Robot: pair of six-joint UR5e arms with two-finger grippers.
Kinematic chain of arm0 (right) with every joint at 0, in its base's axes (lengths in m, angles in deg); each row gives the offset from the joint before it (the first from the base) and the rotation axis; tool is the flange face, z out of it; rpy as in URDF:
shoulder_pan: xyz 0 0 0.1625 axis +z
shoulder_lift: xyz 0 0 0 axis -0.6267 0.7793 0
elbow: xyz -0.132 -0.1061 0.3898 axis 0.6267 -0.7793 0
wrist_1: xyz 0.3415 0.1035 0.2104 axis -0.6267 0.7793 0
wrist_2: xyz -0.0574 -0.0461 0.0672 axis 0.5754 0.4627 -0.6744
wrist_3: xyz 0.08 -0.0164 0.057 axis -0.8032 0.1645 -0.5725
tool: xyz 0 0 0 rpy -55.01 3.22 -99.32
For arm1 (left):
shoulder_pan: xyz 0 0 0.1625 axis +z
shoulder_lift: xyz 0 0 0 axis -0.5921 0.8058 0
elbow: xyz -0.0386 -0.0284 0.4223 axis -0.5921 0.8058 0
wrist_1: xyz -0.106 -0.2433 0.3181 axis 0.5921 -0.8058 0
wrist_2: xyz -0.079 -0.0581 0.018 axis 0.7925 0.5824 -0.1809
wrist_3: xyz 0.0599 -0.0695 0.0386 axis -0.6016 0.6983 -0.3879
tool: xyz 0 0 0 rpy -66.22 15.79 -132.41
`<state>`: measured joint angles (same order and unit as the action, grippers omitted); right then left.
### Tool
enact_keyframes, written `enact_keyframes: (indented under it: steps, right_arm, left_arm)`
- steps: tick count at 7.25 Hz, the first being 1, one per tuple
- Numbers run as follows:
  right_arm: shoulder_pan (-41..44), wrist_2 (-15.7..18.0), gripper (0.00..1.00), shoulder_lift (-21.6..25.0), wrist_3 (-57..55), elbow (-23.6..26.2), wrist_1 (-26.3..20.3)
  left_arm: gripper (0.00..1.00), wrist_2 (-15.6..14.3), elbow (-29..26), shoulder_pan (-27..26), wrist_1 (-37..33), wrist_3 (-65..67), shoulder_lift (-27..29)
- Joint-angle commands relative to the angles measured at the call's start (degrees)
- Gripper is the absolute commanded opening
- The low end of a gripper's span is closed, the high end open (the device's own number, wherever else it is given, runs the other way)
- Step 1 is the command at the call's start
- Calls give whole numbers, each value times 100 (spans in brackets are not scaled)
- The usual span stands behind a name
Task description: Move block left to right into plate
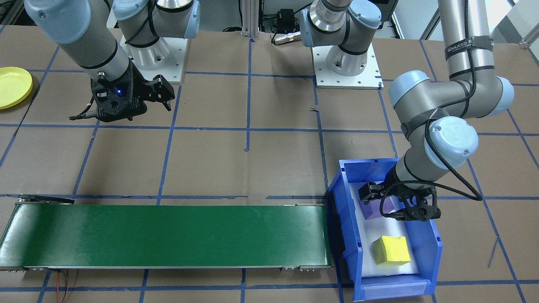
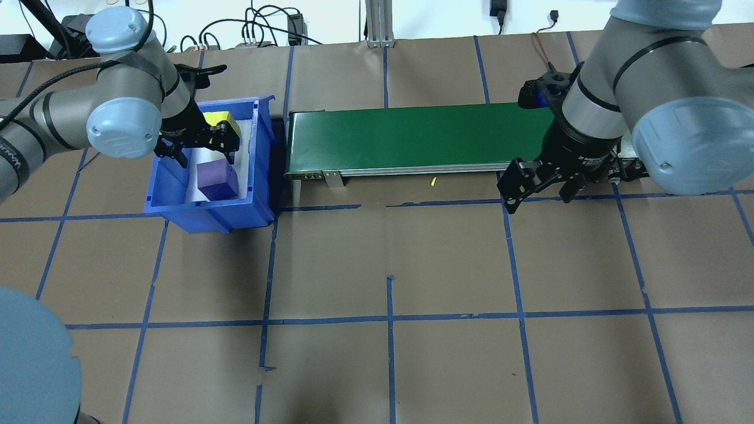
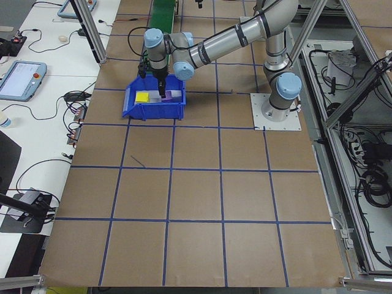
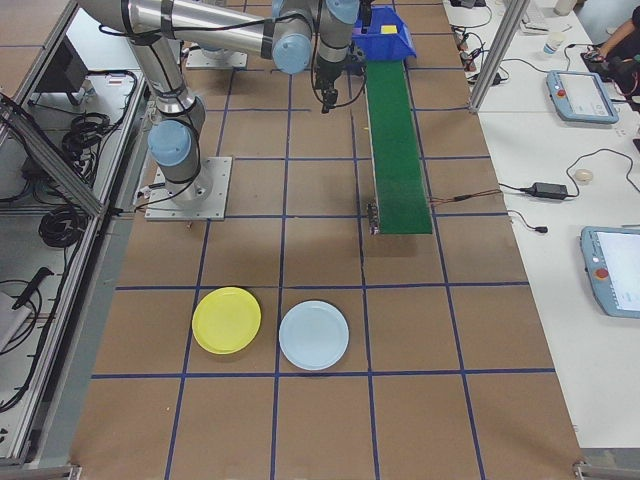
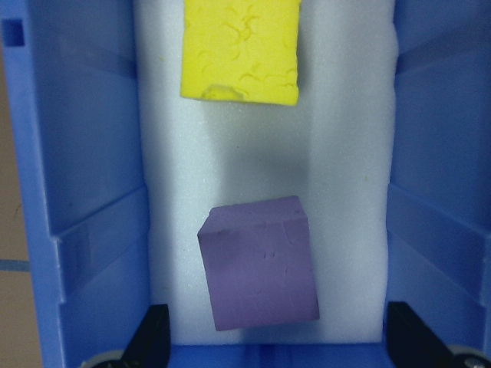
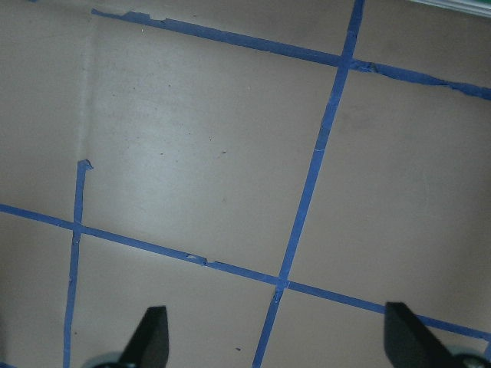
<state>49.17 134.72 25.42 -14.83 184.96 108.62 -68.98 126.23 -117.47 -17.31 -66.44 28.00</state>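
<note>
- Front-facing view: left gripper [image 1: 376,198] hangs inside the blue bin [image 1: 429,248], just over the purple block [image 1: 377,209]; jaws spread, nothing between them. Yellow block [image 1: 391,250] lies nearer the bin's near end, apart from the purple one. Green conveyor [image 1: 168,235] runs bare from the bin towards the right arm's side. Yellow plate [image 1: 12,87] sits at the far edge, well apart from the belt. Right gripper [image 1: 162,96] waits above the paper, jaws apart, empty.
- Overhead view: left gripper [image 2: 200,144] sits between the two blocks' positions; purple block [image 2: 218,180] on the white foam liner, yellow block [image 2: 227,121] mostly hidden behind the fingers. Right gripper [image 2: 539,188] hovers just beside the belt's end.
- Left side view: bin and blocks small; gripper height above the block hard to judge, probably not touching.
- Right side view: yellow plate [image 4: 226,320] lies beside a pale blue plate [image 4: 314,335], both beyond the belt's near end.
- Left wrist view: purple block [image 5: 259,263] lies twisted against the finger line, fingertips [image 5: 151,337] wide either side.
- Right wrist view: only taped paper, fingertips [image 6: 149,337] open.
- Step in hand, as I judge it: grasping the purple block. Turn the wrist to square the pads with two flat faces, centre over it, descend to the foam, then close gently; foam blocks squash.
</note>
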Motion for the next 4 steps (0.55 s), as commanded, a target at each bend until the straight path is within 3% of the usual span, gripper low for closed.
enact_keyframes:
  steps: [1, 2, 3, 4]
  right_arm:
    - [-8, 5, 100, 0, 0, 42, 5]
    - [-17, 5, 100, 0, 0, 42, 5]
    - [-17, 5, 100, 0, -8, 59, 14]
    - [-26, -4, 100, 0, -9, 68, 40]
  left_arm:
    - [98, -16, 372, 22, 498, 10, 62]
    - [91, 1, 400, 22, 587, 10, 158]
    - [67, 18, 400, 22, 718, -51, 264]
    - [34, 19, 356, 22, 720, -104, 221]
